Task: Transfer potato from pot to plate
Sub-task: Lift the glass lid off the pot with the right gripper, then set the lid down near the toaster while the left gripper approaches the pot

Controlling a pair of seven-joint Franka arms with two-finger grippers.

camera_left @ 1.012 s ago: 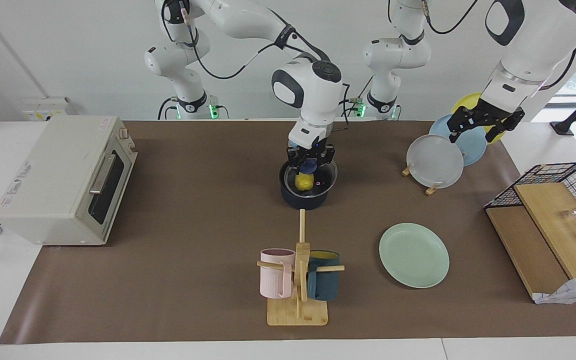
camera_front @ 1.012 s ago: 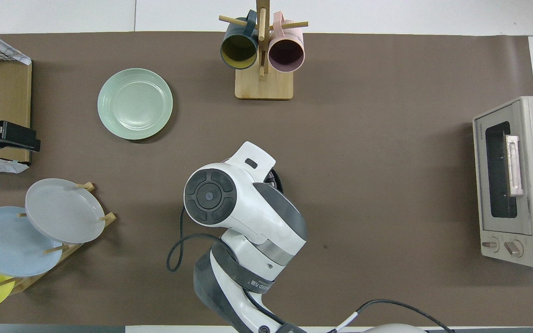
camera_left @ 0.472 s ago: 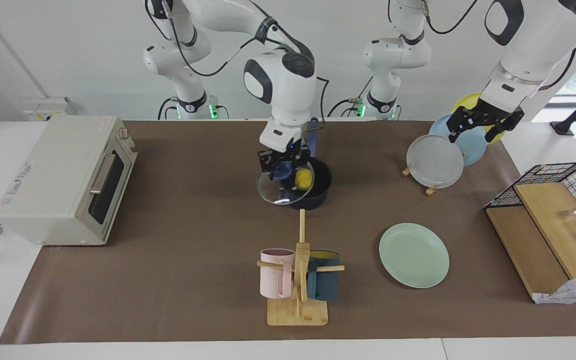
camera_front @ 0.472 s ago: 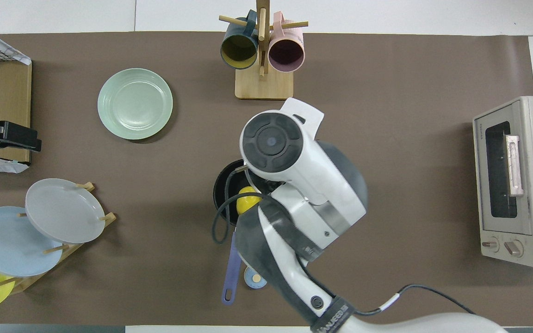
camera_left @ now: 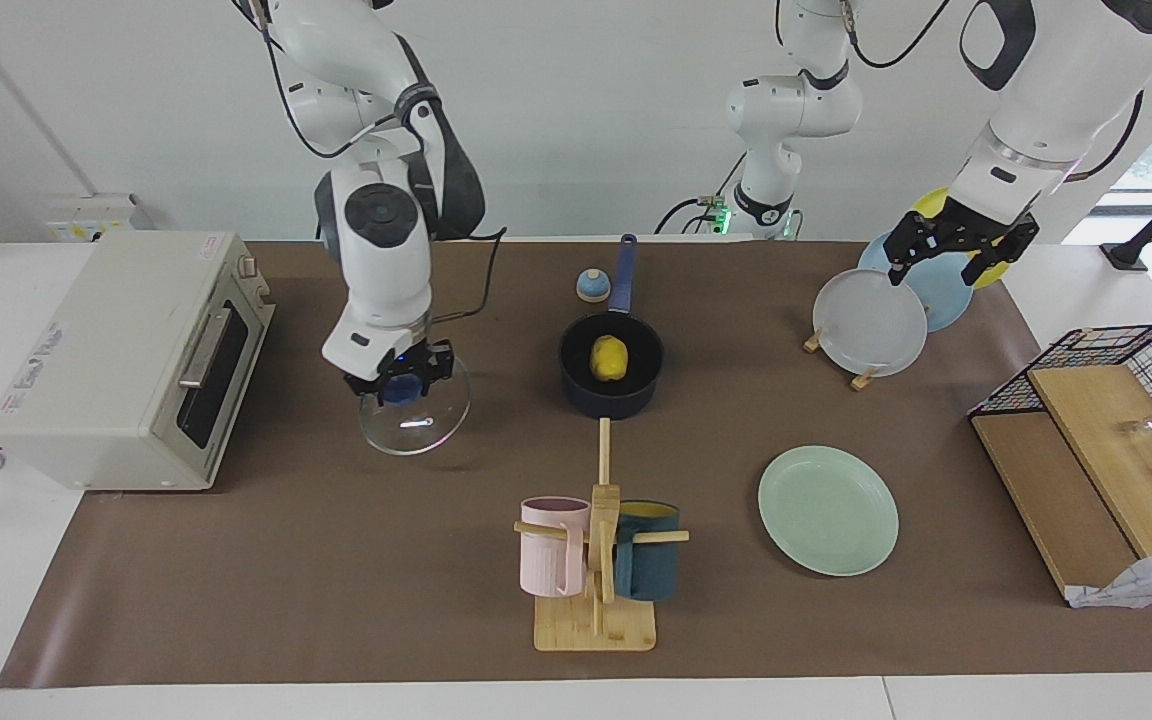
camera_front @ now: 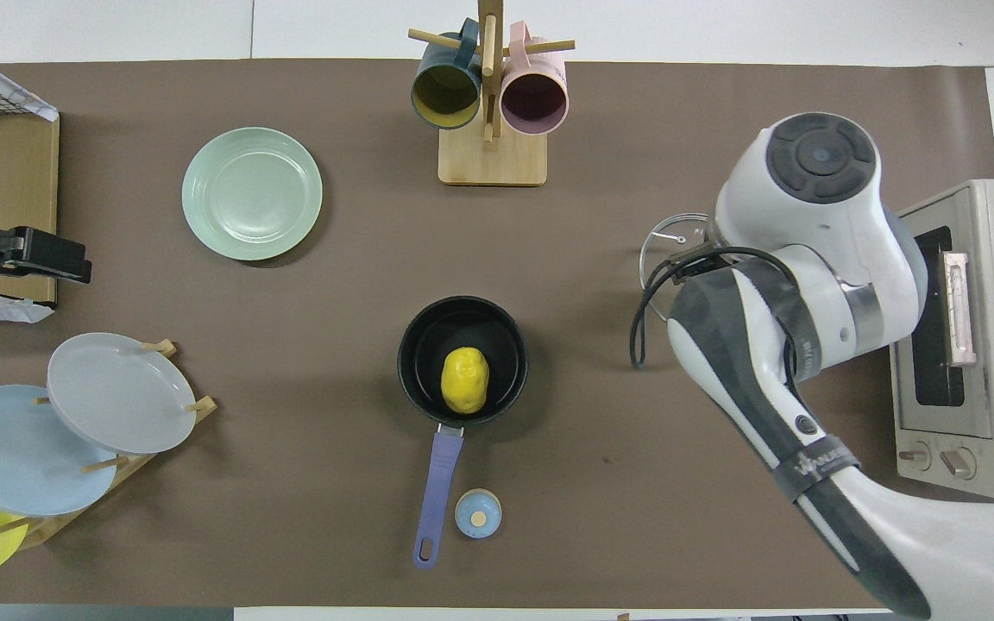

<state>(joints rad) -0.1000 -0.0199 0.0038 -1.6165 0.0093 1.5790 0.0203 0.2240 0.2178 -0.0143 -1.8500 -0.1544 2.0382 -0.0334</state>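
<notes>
The yellow potato (camera_left: 609, 358) (camera_front: 464, 380) lies inside the uncovered navy pot (camera_left: 576, 388) (camera_front: 411, 345) at mid-table, the pot's blue handle pointing toward the robots. The mint-green plate (camera_left: 828, 510) (camera_front: 252, 193) sits bare, farther from the robots and toward the left arm's end. My right gripper (camera_left: 399, 386) is shut on the blue knob of a glass lid (camera_left: 416, 425) (camera_front: 665, 241), holding it tilted low over the mat beside the toaster oven. In the overhead view the right wrist partly hides that gripper. My left gripper (camera_left: 961, 245) (camera_front: 27, 254) waits open near the plate rack.
A toaster oven (camera_left: 126, 360) stands at the right arm's end. A mug tree (camera_left: 596, 560) with pink and dark blue mugs stands farther out than the pot. A rack of plates (camera_left: 871, 322), a wire basket (camera_left: 1116, 400) and a small blue knob-shaped object (camera_left: 591, 286) are also here.
My right gripper has lifted the glass lid off the pot and carried it toward the toaster oven, uncovering the potato. The left arm has barely moved.
</notes>
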